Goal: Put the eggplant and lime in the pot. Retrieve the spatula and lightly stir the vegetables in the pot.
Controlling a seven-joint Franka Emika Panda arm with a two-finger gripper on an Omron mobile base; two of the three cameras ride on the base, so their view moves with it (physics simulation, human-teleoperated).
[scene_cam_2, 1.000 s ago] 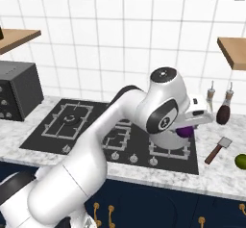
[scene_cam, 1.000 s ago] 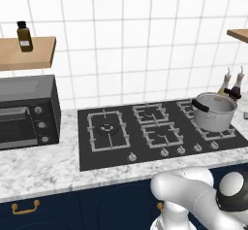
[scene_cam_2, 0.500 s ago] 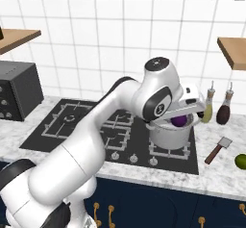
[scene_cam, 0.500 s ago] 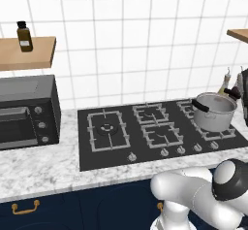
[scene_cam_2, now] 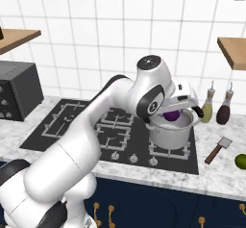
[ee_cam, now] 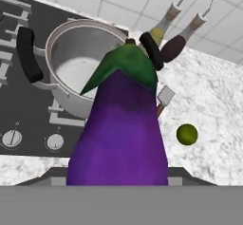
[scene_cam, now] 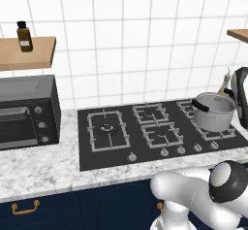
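Now hand (scene_cam_2: 178,110) holds eggplant (ee_cam: 121,129) above pot (scene_cam_2: 170,132) rim; lime (ee_cam: 187,134) apart.

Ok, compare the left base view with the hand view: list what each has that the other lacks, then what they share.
Left base view alone: the toaster oven, a brown bottle on a wooden shelf.

Hand view alone: the eggplant held close to the camera above the pot, the lime on the counter, the spatula partly hidden behind the eggplant.

Both: the pot on the stove, the tiled wall.
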